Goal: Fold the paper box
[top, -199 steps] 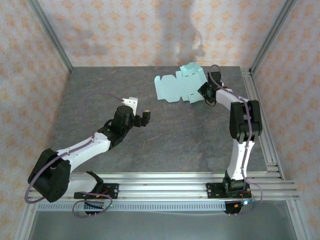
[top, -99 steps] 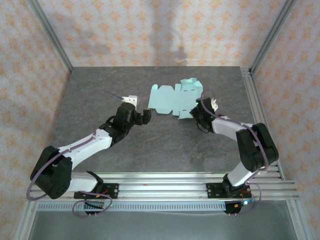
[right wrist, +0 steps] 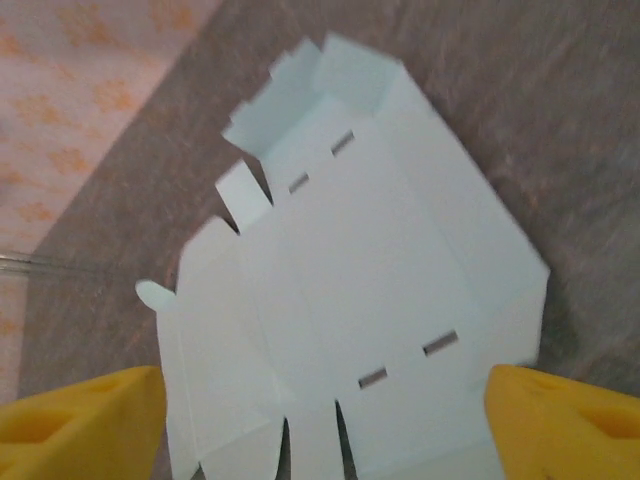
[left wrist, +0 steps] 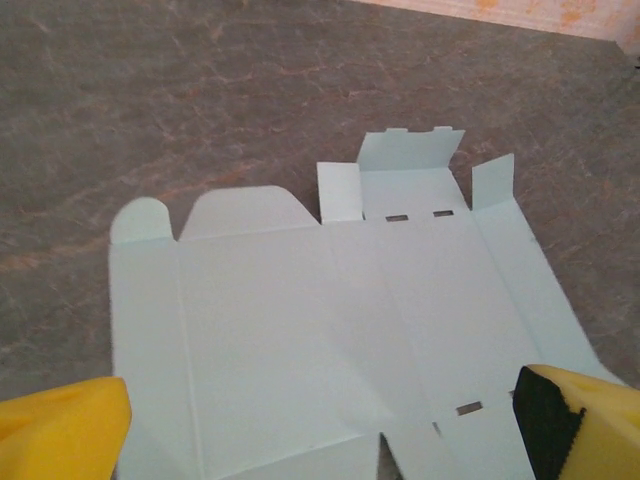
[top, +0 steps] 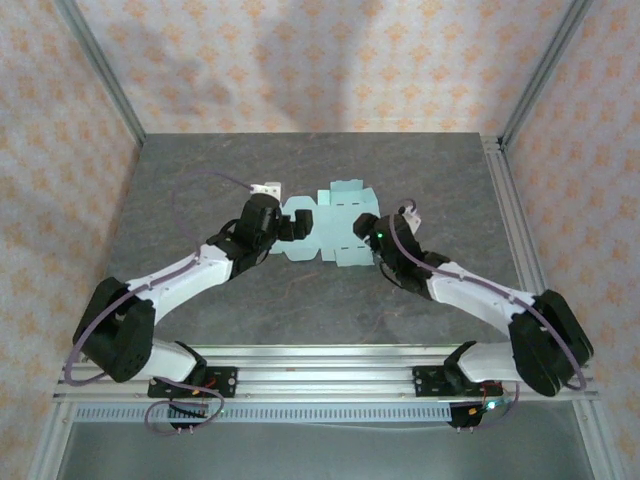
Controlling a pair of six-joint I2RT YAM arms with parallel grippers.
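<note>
Card, pale mint-teal and still a die-cut sheet, is what the paper box [top: 335, 228] amounts to at present: it lies spread on the grey table [top: 200, 170] near the middle, a little toward the far side, with both arms reaching in to it. Only the far end flap stands partly up. The rest lies flat, so the folding has hardly begun.

The left gripper [top: 288, 224] sits at the sheet's left edge and the right gripper [top: 378, 236] over the middle of its right edge. Both have their jaws spread wide and hold nothing. From above I cannot tell whether either fingertip touches the card.

The step in hand looks like lining up for a first fold. The next move would call for one side to pin a panel down while the other gets under an edge and lifts it along a crease. Thin card on a flat table gives little to catch, so a low approach at an edge would be needed.

The left wrist camera shows the paper box [left wrist: 330, 320] lengthwise between its yellow fingers [left wrist: 60, 430], with two rounded tabs at the left end, the crease lines, and paired slots at both ends. The right wrist camera shows the paper box [right wrist: 350, 290] from the other side, between its own fingers [right wrist: 560, 420], and shows plainly that the far flap tilts up with its small side flaps. The overhead camera loses these details but alone shows how the two arms bracket the sheet.
</note>
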